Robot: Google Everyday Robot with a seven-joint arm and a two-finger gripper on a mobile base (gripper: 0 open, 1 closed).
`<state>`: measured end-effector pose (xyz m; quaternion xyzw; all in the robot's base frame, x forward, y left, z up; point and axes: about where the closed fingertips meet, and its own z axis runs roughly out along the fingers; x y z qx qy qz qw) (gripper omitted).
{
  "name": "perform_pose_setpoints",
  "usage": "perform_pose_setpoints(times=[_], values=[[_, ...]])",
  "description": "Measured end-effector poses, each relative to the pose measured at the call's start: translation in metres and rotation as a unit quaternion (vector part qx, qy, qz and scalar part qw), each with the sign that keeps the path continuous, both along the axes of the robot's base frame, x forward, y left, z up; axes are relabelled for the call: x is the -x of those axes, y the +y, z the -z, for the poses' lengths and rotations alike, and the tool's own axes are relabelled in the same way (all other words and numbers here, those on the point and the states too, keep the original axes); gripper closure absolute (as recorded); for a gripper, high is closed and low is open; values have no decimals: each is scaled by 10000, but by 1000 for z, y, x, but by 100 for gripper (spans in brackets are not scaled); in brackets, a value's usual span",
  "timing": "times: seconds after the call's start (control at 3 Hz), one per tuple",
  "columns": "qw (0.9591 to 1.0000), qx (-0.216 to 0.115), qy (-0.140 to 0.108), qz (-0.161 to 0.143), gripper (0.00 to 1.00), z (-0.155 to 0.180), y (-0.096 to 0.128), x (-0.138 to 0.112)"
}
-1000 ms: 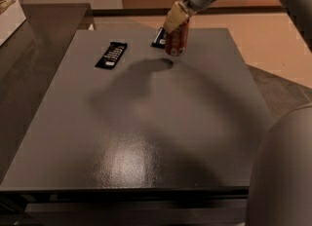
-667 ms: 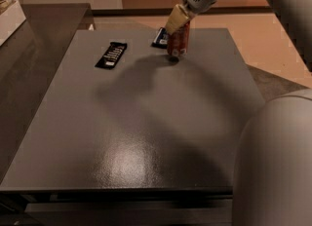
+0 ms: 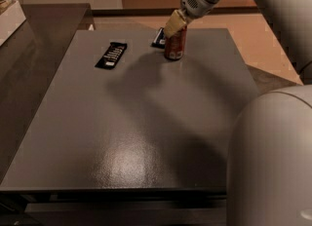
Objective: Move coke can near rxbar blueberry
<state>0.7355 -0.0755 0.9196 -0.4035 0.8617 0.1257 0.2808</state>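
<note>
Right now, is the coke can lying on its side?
No, the coke can is upright, close beside the rxbar blueberry, with the gripper at its top.

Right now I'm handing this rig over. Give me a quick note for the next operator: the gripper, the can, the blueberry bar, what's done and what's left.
Gripper: at the far side of the table, right at the top of the coke can. I cannot tell whether it holds the can.
Coke can: upright, apparently standing on the table.
Rxbar blueberry: lying flat just behind and left of the can, partly hidden by it.
Black bar: lying farther left, apart from both.
Done: the can is beside the blueberry bar.
Left: probably only to lift the arm clear without tipping the can.
</note>
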Motion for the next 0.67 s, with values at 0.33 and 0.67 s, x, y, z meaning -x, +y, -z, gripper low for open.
perform_pose_setpoints(times=[0.33, 0.67], values=[[10000, 4, 24, -15, 36, 3, 2, -1], [10000, 5, 46, -29, 13, 6, 4, -1]])
